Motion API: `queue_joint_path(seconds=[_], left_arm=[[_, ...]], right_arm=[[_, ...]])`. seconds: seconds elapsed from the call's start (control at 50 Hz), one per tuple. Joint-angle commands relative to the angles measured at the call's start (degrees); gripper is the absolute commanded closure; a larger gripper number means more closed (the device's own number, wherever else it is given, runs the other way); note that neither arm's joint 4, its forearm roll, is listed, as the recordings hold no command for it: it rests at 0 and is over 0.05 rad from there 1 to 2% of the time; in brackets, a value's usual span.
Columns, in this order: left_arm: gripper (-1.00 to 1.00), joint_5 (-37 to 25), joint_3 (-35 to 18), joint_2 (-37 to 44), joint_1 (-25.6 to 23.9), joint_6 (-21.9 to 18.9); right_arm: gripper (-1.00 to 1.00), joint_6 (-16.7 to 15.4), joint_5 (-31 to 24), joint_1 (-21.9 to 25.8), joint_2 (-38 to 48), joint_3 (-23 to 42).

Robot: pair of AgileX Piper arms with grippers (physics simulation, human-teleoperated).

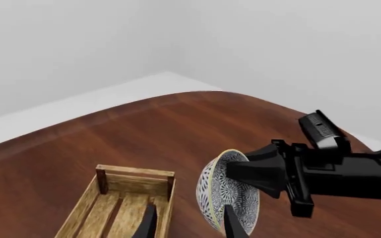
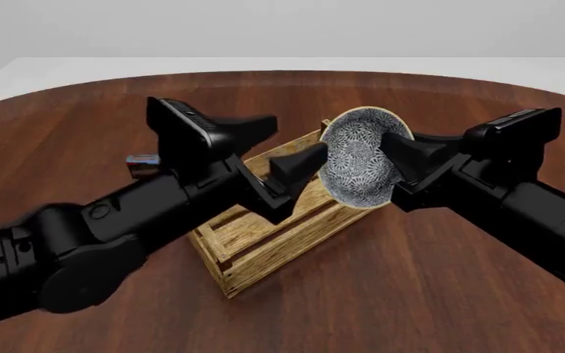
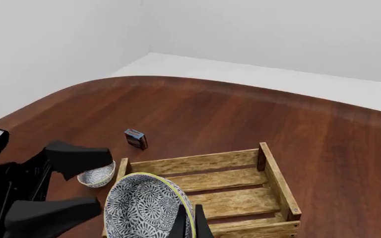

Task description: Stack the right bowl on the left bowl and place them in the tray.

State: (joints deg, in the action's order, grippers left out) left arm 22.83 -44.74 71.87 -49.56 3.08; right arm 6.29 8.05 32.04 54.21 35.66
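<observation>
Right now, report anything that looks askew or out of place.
The patterned bowl stands out: it hangs on edge, nearly vertical, above the tray, gripped at its rim by the right claw. The second bowl sits upright on the table outside the tray, so the two are not stacked.

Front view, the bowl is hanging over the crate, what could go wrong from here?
1. The right gripper pinches only the rim of the patterned bowl, which is tipped on edge above the tray; it could slip and drop in unstacked.
2. The open left gripper sits very close to that bowl, so the arms may collide.
3. The small bowl lies outside the tray, hidden from the front view.
</observation>
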Motion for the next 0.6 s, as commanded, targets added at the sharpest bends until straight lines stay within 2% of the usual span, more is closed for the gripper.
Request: queue_joint_path(seconds=[0.02, 0.2, 0.6], left_arm=[[-1.00, 0.79, -1.55, 3.64, -0.62, 1.67], [-1.00, 1.51, -2.49, 6.42, -1.42, 3.60], [-1.00, 2.40, -4.33, 10.63, -1.25, 4.69]], right_arm=[[1.00, 0.32, -0.12, 0.20, -0.47, 0.34], [1.00, 0.37, -0.11, 0.22, -0.51, 0.28], [1.00, 0.37, -0.48, 0.25, -1.04, 0.31]])
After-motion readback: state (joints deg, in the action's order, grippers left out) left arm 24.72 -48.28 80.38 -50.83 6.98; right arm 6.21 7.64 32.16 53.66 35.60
